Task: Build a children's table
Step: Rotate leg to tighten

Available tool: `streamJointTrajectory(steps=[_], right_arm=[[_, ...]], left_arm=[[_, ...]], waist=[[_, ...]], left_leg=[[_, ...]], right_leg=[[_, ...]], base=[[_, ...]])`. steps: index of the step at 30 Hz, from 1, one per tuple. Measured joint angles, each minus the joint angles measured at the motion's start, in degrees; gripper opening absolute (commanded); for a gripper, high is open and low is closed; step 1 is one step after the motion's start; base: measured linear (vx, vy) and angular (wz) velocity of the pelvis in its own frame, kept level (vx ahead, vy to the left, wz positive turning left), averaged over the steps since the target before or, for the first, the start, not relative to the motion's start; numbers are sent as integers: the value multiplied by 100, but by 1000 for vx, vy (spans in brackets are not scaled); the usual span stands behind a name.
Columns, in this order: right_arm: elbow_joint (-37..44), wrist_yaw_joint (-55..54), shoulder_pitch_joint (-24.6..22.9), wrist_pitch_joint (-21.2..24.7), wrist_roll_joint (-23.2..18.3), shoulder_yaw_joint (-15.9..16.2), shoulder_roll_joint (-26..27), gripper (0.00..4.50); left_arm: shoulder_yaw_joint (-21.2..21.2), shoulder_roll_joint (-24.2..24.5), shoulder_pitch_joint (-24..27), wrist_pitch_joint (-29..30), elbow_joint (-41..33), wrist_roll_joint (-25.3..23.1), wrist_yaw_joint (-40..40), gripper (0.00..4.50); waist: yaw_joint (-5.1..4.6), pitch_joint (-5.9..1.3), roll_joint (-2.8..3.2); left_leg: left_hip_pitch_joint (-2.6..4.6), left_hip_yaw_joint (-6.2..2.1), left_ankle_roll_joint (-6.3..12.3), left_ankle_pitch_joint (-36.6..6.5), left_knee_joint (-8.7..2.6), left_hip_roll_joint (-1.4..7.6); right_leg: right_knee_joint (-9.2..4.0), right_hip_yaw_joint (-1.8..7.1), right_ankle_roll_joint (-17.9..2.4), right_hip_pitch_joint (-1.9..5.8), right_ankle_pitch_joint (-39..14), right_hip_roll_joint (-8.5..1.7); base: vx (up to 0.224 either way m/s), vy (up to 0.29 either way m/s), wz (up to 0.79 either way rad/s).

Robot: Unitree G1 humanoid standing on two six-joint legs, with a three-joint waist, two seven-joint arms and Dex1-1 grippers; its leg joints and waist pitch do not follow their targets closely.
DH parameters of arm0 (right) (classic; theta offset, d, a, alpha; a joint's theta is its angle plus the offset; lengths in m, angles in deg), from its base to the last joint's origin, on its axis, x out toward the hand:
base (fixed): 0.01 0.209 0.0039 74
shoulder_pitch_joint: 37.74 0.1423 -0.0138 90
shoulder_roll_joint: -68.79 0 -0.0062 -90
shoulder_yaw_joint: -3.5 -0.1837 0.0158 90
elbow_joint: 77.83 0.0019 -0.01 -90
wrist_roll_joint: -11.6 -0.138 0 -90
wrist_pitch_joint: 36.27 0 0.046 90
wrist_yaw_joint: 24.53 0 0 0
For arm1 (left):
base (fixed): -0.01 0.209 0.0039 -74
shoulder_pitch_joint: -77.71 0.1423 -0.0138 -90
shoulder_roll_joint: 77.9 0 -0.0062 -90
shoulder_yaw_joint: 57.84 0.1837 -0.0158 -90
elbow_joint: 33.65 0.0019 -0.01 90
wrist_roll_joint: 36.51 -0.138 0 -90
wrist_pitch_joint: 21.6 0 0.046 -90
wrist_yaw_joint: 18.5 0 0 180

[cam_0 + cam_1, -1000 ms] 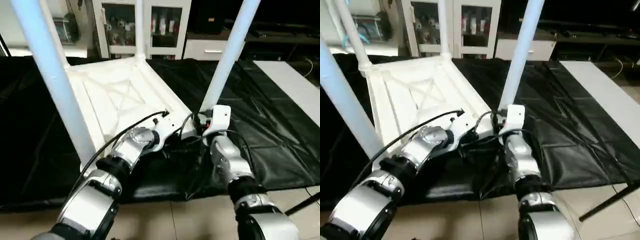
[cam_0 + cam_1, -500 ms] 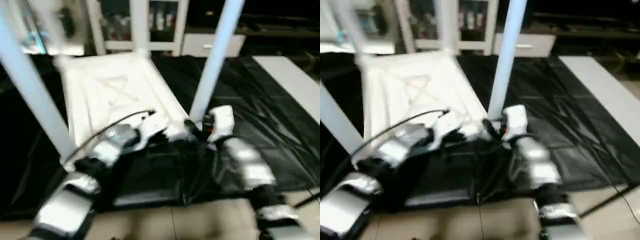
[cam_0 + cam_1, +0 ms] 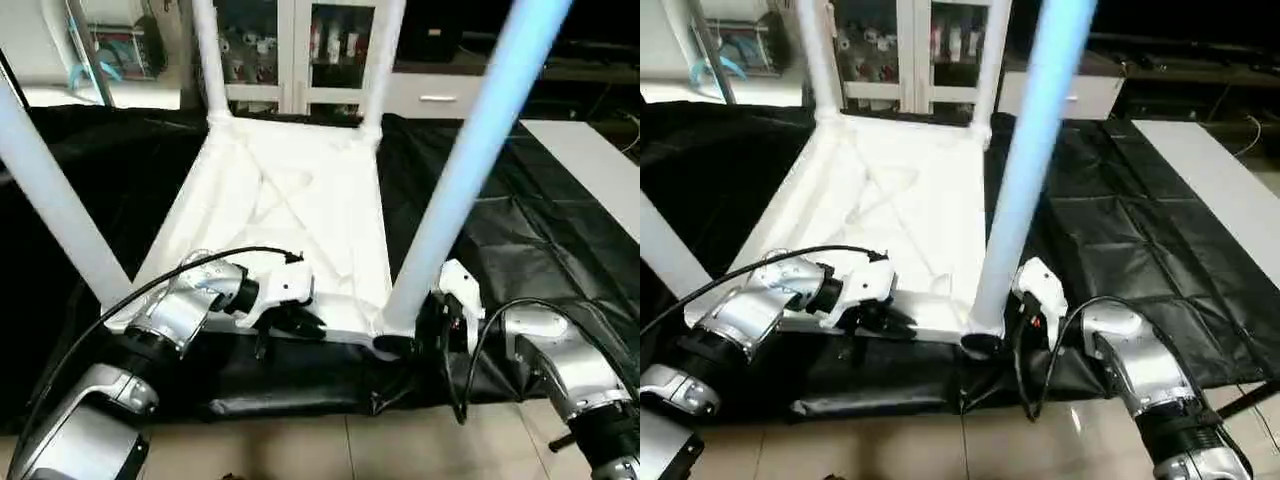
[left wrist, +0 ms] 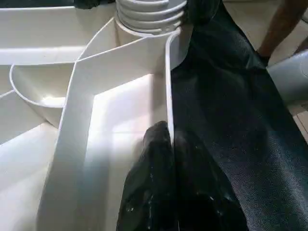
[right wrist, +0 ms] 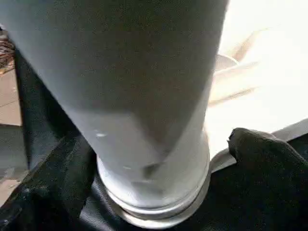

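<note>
1. Two silver forearms enter from the near edge, left arm [image 3: 150,330] and right arm [image 3: 555,365], each reaching toward the tabletop's near rim.
2. Left gripper [image 4: 166,144]: fingers pressed together with the near rim wall of the tabletop [image 3: 300,200] pinched between them.
3. Right gripper [image 3: 400,345]: fingers spread wide on either side of the base of the near right leg [image 3: 470,170]; one black fingertip [image 5: 255,144] sits just beside the leg's collar. Contact cannot be confirmed.
4. Tabletop lies upside down on the black-draped work table [image 3: 520,230], X-ribbed underside facing up.
5. Near left leg [image 3: 50,190] stands upright in its corner socket.
6. Far legs [image 3: 207,55] rise from the two far corners.
7. White cabinet [image 3: 290,40] stands beyond the work table.
</note>
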Motion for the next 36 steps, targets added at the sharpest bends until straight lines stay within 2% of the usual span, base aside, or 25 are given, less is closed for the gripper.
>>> streamJointTrajectory(steps=[15,26,28,31,34,36], right_arm=[[-45,421,78,25,-57,19,26,291],[-84,315,77,-2,-2,-2,126,275],[-245,41,86,-39,18,-75,294,275],[-609,-729,226,-22,109,-287,602,274],[-1013,-1632,443,15,146,-523,936,274],[-1455,-2818,712,-26,262,-827,1426,274]], left_arm=[[12,91,53,174,-226,-22,78,0],[12,109,68,300,-275,-23,62,0],[-32,70,72,319,-207,-54,-129,0],[-172,-184,28,380,92,-152,-758,0],[-337,-502,-78,547,384,-198,-1407,0],[-490,-915,-299,822,799,-243,-2204,0]], waist=[[5,-2,-7],[0,-9,-16],[-33,-19,-32],[-158,-19,-37],[-274,-12,-41],[-333,-6,-38]], left_leg=[[-5,0,0,0,4,3],[2,-1,0,0,4,4],[17,-2,-1,0,8,4],[66,-7,-1,0,13,-3],[71,-31,-1,0,14,-12],[71,-45,-1,0,21,-16]], right_leg=[[5,-1,-1,-3,0,3],[9,-2,-1,0,0,4],[17,0,-1,9,0,5],[1,2,37,54,-23,2],[-36,-20,44,56,-28,-4],[-55,-29,45,52,-29,-4]], base=[[0,0,0],[0,0,0],[0,0,0],[-17,2,0],[-61,14,-7],[-55,16,-10]])
